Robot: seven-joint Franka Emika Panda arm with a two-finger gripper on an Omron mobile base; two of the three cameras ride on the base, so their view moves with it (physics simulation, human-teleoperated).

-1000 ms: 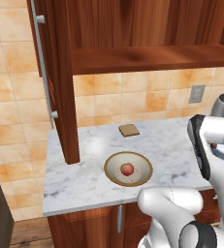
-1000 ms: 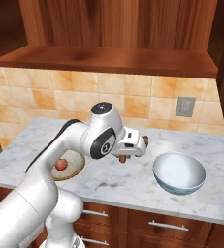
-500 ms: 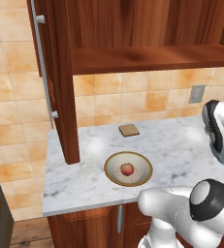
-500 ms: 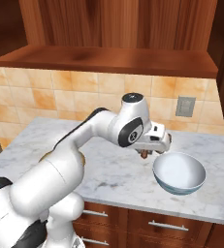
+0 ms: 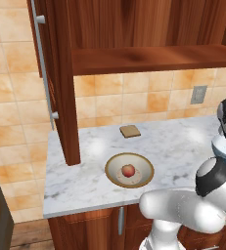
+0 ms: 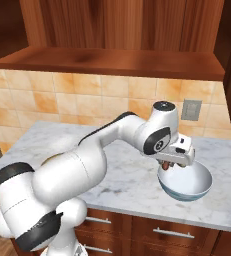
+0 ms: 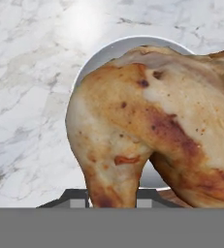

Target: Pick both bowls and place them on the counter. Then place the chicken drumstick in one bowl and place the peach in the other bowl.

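While drumstick hides white bowl, rim showing

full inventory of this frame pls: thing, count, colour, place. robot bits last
peach: 1, reddish-orange, inside the tan bowl
tan bowl: 1, tan with brown rim, on the counter near its front edge
white bowl: 1, white inside, blue band outside, on the counter, right side
chicken drumstick: 1, golden-brown, held over the white bowl
bread slice: 1, brown, flat on the counter near the tiled wall
counter: 1, white marble with grey veins
wall socket: 1, grey, on the tiles
hand: 1, white, shut on the chicken drumstick above the white bowl
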